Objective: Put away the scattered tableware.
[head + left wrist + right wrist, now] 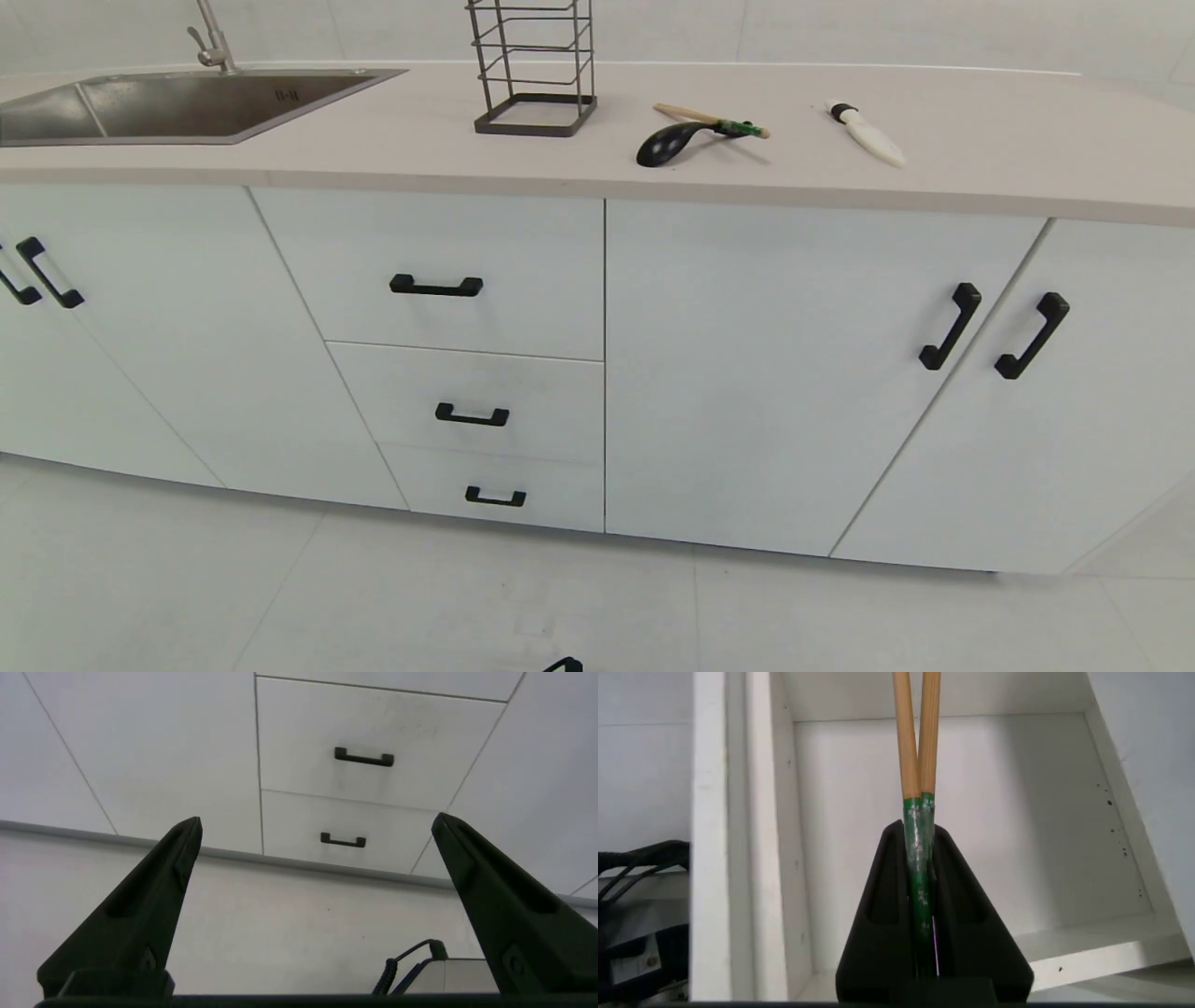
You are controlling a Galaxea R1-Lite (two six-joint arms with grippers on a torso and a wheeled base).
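1. Sink (187, 98): left of the wire rack (534, 65), set into the tabletop (980, 159).
2. Black spoon (665, 145): just right of the rack, lying flat. Loose chopsticks (711, 119) rest across its handle, touching it.
3. White utensil (868, 135): farther right of the rack, apart from the spoon.
4. Left end effector (316, 821): fingers spread wide, empty, well below the rack, facing the lower drawers (374, 728).
5. Right end effector (918, 835): clamped on 2 held chopsticks (917, 737) at their green ends. Its place relative to the rack cannot be told.

Risks:
- The held chopsticks are pinched at one end and splay apart, so they may pivot or slip, or catch the rack's wires.
- Lifting the spoon would likely roll the loose chopsticks.
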